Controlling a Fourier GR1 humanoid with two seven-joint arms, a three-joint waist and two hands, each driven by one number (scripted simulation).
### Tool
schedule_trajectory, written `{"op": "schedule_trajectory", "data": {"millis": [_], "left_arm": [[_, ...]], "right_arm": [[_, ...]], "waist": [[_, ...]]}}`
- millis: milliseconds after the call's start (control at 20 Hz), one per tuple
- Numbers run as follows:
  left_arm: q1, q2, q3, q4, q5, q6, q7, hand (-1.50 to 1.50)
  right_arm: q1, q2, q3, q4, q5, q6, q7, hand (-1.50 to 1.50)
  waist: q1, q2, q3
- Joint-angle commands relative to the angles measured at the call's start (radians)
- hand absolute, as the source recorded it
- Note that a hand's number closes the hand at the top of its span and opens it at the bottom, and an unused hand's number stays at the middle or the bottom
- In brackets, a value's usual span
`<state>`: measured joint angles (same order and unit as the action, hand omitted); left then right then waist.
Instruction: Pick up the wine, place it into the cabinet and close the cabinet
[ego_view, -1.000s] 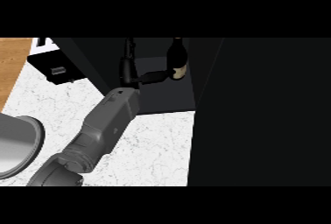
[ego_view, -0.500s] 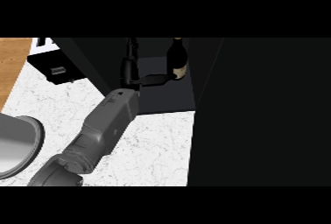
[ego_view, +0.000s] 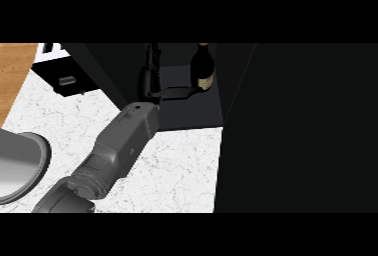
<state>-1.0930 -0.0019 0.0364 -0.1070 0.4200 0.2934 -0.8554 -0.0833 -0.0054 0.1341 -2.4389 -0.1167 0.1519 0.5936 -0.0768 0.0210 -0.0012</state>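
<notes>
Head view: looks steeply down on a white marbled counter (ego_view: 184, 165) with a dark cabinet (ego_view: 188, 112) standing open at the top.
Count of bottles: one wine bottle (ego_view: 203, 67), dark glass with a pale label low on its body.
Count of arms and hands: one grey forearm (ego_view: 122, 140) comes up from the lower left; one black hand (ego_view: 159, 87) shows at its end, and I take it for the left hand. No other hand shows.
Cabinet contents: the wine bottle stands upright inside the cabinet, on its dark floor, near the back and toward the right of the opening.
Hand and bottle: the hand sits just left of the bottle's base; a flat dark part of it reaches toward the base, and I cannot tell if it touches.
Fingers: black against the black cabinet, so I cannot tell whether they are straight or curled, or whether they hold anything.
Cabinet door: a large dark panel (ego_view: 295, 130) fills the right side of the view.
Other things: one grey rounded metal basin (ego_view: 18, 165) at the left edge; one dark boxy appliance (ego_view: 70, 80) at the upper left.
Room: a strip of wooden floor (ego_view: 15, 70) shows beyond the counter's left edge.
</notes>
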Motion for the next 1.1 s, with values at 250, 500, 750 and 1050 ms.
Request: {"op": "schedule_trajectory", "data": {"millis": [250, 500, 750, 1050], "left_arm": [[0.076, 0.002, -0.015, -0.026, 0.104, -0.072, -0.015, -1.5], [0.091, 0.002, -0.092, -0.072, 0.161, -0.055, -0.008, -1.5], [0.205, 0.002, -0.234, -0.203, 0.252, -0.023, 0.02, -1.5], [0.355, 0.002, -0.501, -0.509, 0.356, 0.157, 0.098, -1.5]], "right_arm": [[0.032, 0.005, 0.027, -0.082, -0.02, -0.015, 0.039, -1.5], [0.052, -0.013, -0.015, -0.048, -0.047, 0.006, 0.003, -1.5], [0.005, -0.021, -0.039, -0.008, -0.048, 0.0, 0.002, -1.5], [0.045, -0.004, -0.009, -0.07, 0.001, -0.027, 0.021, -1.5]], "waist": [[0.013, -0.016, 0.0], [0.01, -0.016, 0.001], [0.017, -0.025, 0.002], [0.048, -0.028, 0.001]]}}
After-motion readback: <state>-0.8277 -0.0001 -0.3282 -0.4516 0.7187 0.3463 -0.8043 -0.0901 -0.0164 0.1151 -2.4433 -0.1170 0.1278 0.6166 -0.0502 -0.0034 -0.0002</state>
